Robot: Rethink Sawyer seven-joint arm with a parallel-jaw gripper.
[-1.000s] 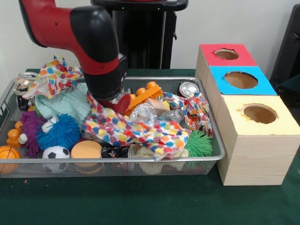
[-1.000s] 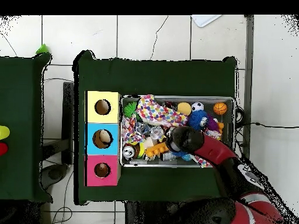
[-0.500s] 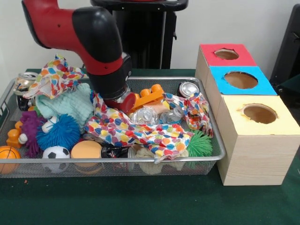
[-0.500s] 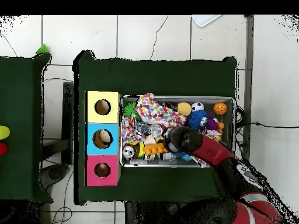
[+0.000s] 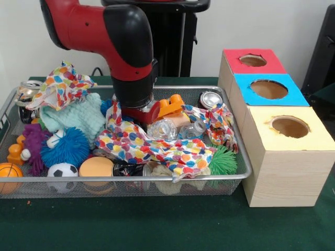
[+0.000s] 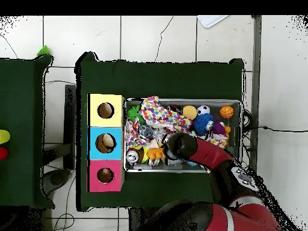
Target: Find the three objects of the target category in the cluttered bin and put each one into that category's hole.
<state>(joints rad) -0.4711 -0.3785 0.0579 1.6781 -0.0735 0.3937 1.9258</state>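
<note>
The wire bin (image 5: 241, 157) is full of mixed clutter. My gripper (image 5: 137, 112) is down in the bin's back middle, buried among a polka-dot cloth (image 5: 152, 146), so its state is hidden. An orange plastic toy (image 5: 170, 105) rests against its right side. Two clear plastic bottles (image 5: 163, 128) lie just in front of it, and a metal can (image 5: 211, 99) sits at the back right corner. In the overhead view the gripper (image 6: 173, 146) shows near the bin's middle. Right of the bin stand three boxes with a red hole (image 5: 253, 60), a blue hole (image 5: 268, 89) and a yellow hole (image 5: 289, 126).
The bin's left half holds a teal cloth (image 5: 73, 116), a blue spiky ball (image 5: 65, 146), a purple toy (image 5: 32, 141), a soccer ball (image 5: 63, 170), an orange ball (image 5: 97, 167) and a basketball (image 5: 9, 171). A green spiky ball (image 5: 222, 159) sits at the front right.
The arm has shifted right across the bin's back in the front view. The orange toy has slid right with it, and the polka-dot cloth has bunched up there.
</note>
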